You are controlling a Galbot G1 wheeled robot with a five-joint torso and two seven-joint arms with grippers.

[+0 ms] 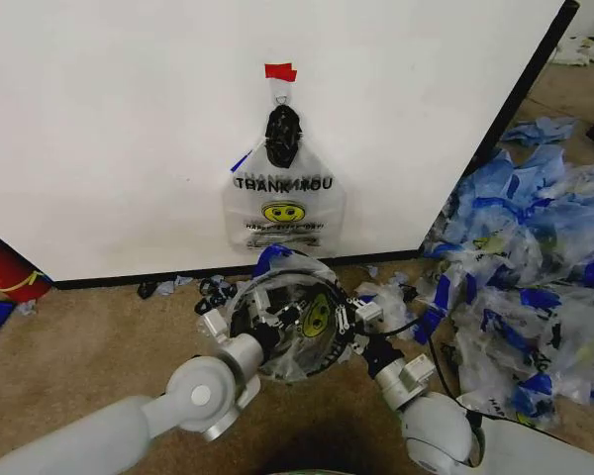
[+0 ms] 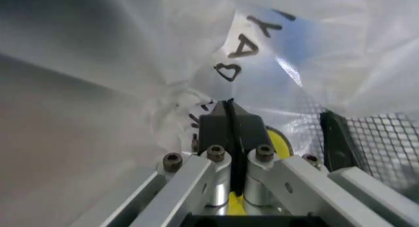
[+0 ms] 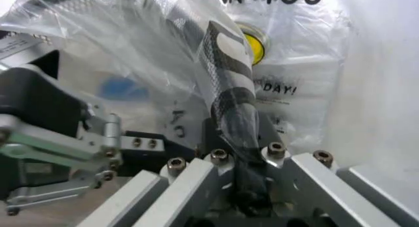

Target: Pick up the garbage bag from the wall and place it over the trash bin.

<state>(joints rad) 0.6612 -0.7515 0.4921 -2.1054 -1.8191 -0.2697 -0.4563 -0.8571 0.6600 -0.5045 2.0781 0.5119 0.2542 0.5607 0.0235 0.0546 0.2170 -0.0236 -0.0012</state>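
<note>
Thin clear plastic garbage bag (image 1: 295,336) w/ yellow smiley: stretched over round black wire-mesh trash bin (image 1: 277,319), between both grippers. Left gripper (image 2: 230,120) shut inside bag, right gripper (image 3: 237,120) pinching bag & rim, opposite sides.

Trash bin (image 1: 287,317) on floor before wall (image 1: 129,119), hanging bag (image 1: 284,203) behind it, bag pile (image 1: 535,287) right.
</note>
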